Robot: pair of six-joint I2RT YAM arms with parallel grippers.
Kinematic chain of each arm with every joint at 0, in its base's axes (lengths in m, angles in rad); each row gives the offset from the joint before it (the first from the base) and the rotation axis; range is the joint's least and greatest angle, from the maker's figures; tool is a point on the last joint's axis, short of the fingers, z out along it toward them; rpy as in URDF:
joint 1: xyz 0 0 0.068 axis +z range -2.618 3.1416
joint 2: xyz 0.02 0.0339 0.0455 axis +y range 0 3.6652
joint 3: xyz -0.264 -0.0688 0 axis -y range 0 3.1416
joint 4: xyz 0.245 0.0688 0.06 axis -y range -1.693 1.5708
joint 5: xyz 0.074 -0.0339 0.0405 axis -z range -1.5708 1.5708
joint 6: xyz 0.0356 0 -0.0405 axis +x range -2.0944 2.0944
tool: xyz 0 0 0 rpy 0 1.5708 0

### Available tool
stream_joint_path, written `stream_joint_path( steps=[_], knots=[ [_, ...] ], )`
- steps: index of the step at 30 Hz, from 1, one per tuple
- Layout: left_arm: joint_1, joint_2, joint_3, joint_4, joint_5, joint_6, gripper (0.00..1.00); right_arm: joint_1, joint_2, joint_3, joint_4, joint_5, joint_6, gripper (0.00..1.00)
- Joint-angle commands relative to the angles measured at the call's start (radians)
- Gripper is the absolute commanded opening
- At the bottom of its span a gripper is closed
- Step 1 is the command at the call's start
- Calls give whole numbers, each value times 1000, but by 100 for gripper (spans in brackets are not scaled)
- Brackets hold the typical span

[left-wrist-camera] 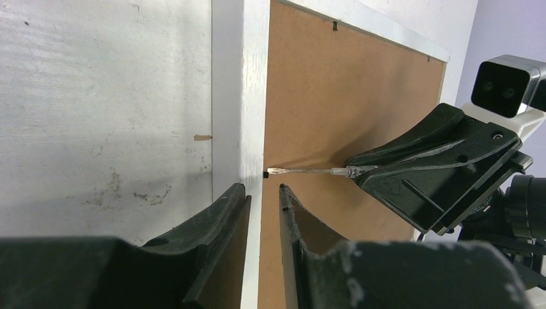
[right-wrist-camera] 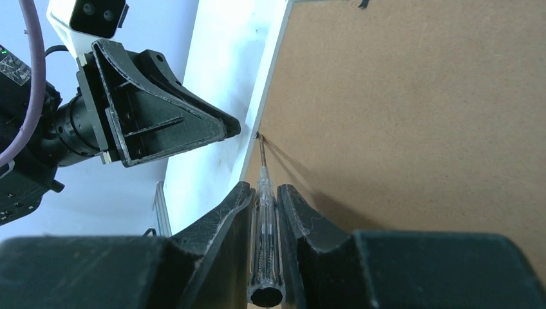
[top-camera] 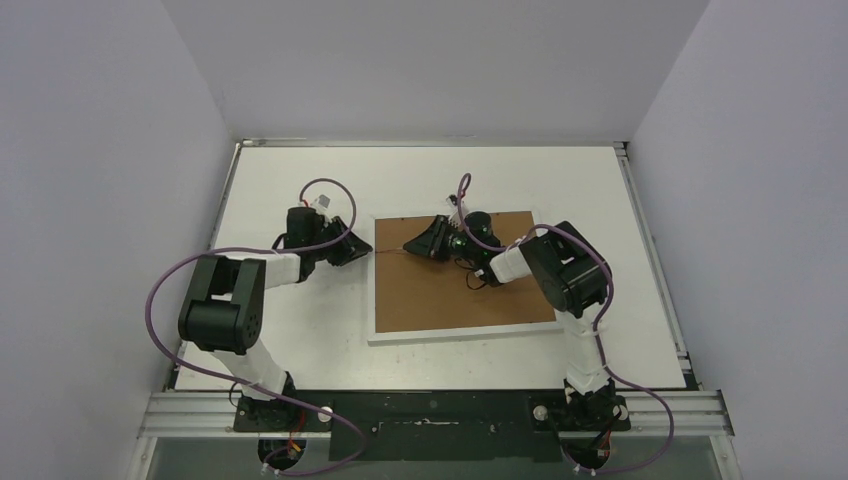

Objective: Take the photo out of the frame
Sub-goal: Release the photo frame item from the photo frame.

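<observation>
I see frame (left-wrist-camera: 254,96) border white; backing (left-wrist-camera: 335,109) plain brown, no pattern. Table (left-wrist-camera: 96,96) white, with grey scuffs and smears on my left wrist view. Fingers (left-wrist-camera: 219,219) black, edges worn pale. Screwdriver (right-wrist-camera: 265,232) handle clear, shaft silver-grey. Arms (top-camera: 222,300) black with white links. Cables (right-wrist-camera: 32,26) purple. Wrist camera (left-wrist-camera: 508,77) housing white. Walls (top-camera: 100,150) pale lilac-grey.

Top camera high behind the arm bases (top-camera: 262,402); wrist cameras close, head-on across one rim of the frame (left-wrist-camera: 254,96).
</observation>
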Motion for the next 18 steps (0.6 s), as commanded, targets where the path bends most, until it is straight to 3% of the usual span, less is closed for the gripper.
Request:
stream_joint_path(
  steps=[1, 18],
  knots=[
    [6, 18, 41, 18, 15, 15, 22, -23, -11, -23, 26, -16, -15, 5],
    [6, 51, 61, 23, 33, 12, 16, -12, 43, -10, 94, -55, 38, 5]
  ],
)
